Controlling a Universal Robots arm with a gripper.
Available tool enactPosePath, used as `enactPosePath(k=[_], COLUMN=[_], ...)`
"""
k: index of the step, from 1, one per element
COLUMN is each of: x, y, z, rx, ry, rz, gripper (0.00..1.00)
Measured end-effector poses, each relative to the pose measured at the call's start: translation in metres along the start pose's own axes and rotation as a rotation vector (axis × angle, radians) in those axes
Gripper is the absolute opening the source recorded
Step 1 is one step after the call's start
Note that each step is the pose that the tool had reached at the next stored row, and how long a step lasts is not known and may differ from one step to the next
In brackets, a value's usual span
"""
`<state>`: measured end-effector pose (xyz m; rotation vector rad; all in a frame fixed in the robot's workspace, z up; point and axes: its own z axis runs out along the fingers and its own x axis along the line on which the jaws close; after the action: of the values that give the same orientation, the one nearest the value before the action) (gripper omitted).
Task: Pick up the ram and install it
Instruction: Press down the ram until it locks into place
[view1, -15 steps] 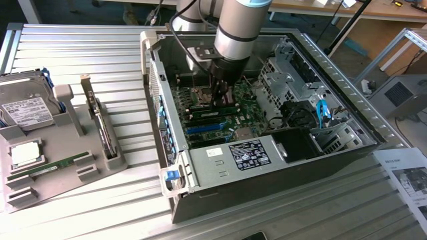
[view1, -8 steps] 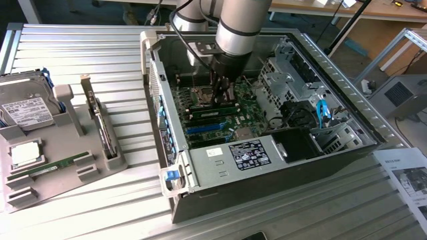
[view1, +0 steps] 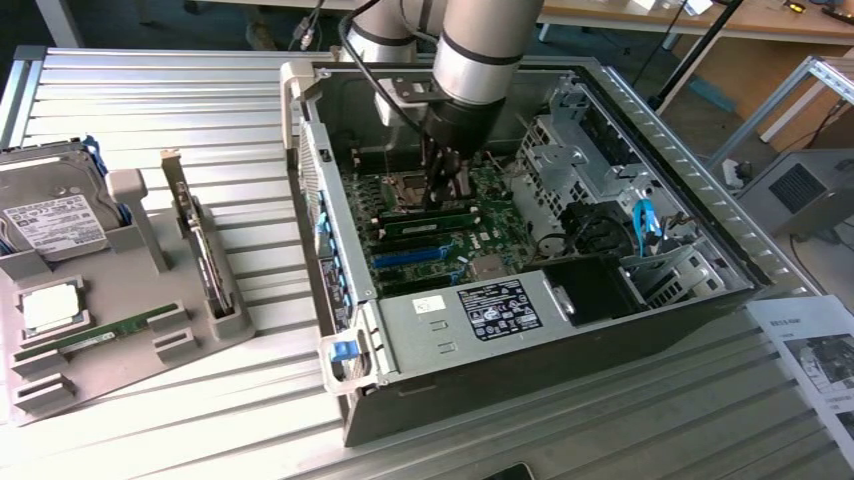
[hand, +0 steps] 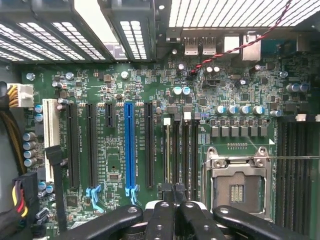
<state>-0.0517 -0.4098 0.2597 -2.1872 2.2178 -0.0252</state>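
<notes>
Overhead, ribbed metal table (view1: 174, 110), workshop floor (view1: 721, 110).

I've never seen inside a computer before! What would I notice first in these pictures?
First, the big silver-grey robot arm reaching down into the open black computer case, its pincer shut just above the green motherboard. Close up, a bright blue slot stands out among the long black slots, beside the square metal processor socket. Outside the case, on the exterior view's left, a thin green memory stick lies in a grey holder tray.
</notes>
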Motion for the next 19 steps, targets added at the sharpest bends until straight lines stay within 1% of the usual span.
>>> enactPosePath(k=[3,5,6,9,19], x=[0.000,0.000,0.000,0.000,0.000], y=[-0.0002,-0.0003,-0.0005,-0.0007,-0.0012], z=[-0.0055,-0.0105,-0.0153,-0.0216,-0.0398], rx=[0.0000,0.0000,0.0000,0.0000,0.0000], ry=[-0.0001,-0.0001,0.0001,0.0000,0.0001], rz=[0.000,0.000,0.000,0.000,0.000], gripper=[0.11,0.11,0.11,0.11,0.11])
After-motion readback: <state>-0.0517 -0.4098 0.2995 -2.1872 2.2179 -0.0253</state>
